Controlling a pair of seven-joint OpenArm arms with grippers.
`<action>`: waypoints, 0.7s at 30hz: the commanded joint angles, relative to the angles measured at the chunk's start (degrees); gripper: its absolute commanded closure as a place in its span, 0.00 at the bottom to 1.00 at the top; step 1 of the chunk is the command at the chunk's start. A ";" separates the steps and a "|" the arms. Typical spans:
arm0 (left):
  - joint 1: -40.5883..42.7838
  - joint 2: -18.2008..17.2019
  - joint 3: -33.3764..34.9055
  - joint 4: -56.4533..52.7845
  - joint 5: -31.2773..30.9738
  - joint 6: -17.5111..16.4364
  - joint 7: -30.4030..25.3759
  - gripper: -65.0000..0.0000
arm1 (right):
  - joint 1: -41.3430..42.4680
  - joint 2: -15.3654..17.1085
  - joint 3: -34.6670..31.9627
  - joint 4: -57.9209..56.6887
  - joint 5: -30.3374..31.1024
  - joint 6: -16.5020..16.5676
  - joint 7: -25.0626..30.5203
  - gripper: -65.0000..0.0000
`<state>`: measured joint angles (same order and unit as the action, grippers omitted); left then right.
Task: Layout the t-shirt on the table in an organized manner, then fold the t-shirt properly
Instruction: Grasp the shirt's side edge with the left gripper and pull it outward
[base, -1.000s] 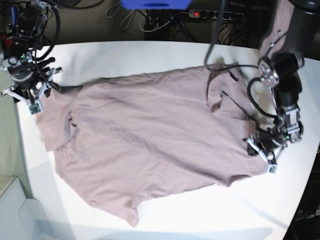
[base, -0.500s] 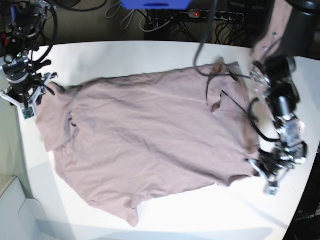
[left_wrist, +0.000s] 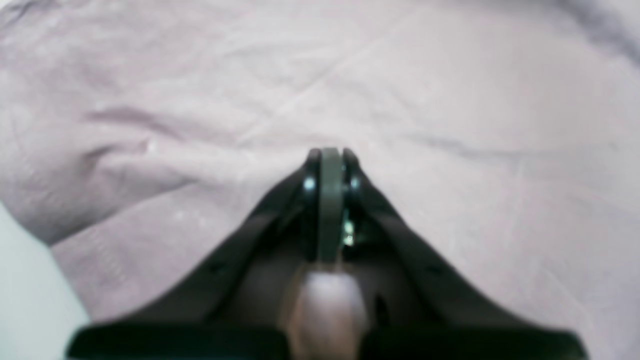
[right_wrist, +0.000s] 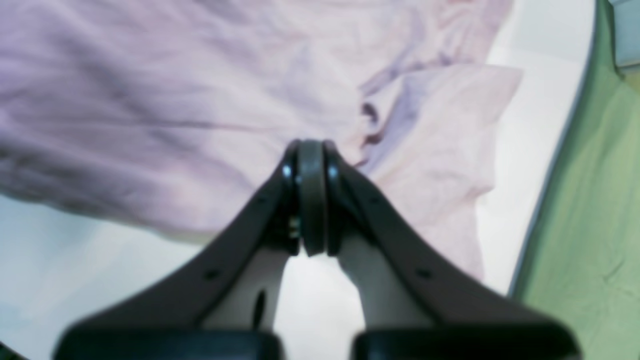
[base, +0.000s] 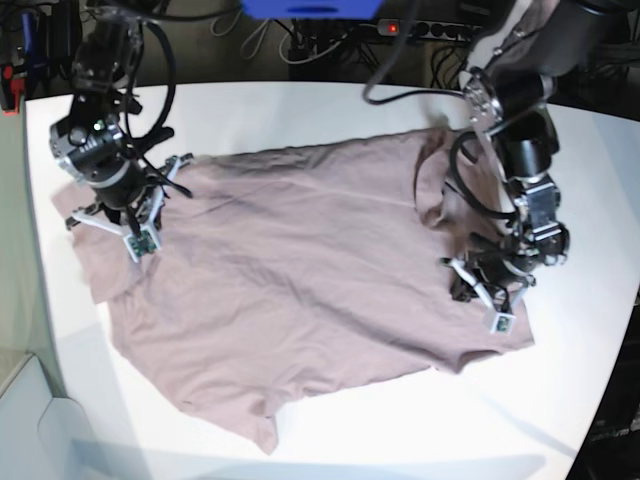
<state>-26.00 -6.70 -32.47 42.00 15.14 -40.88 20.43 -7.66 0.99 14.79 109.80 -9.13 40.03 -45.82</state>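
Near edge: bare table (base: 420, 430) runs along the whole front, open for a pass below the t-shirt (base: 300, 290) hem.
Far edge: a clear white strip lies between the shirt's upper edge and the cables behind.
Middle: the shirt spreads flat with low wrinkles and no tall folds, so passing over it is free.
Left side: the right gripper (base: 135, 225), jaws together, and its arm stand over the sleeve, blocking that corner.
Right side: the left gripper (base: 490, 295), jaws together, sits over the cloth with its arm and looped cable (base: 465, 175) crowding that end.
Outer corners: bare table beyond both arms.
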 joint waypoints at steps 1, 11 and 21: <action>-1.74 -1.70 -0.02 -1.69 1.96 0.88 0.89 1.00 | 0.67 0.37 0.11 0.14 0.29 -0.03 0.68 1.00; -10.79 -10.31 -0.02 -22.97 2.31 0.88 -19.06 1.00 | -3.28 5.03 0.38 -1.53 0.11 -0.03 0.59 1.00; -20.99 -12.86 -0.02 -22.79 2.05 0.88 -16.34 1.00 | -4.34 5.55 7.32 -1.53 0.11 -0.03 0.59 1.00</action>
<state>-45.21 -19.05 -32.47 18.31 17.78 -39.64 5.72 -12.56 6.02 22.00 107.24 -9.23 40.03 -46.30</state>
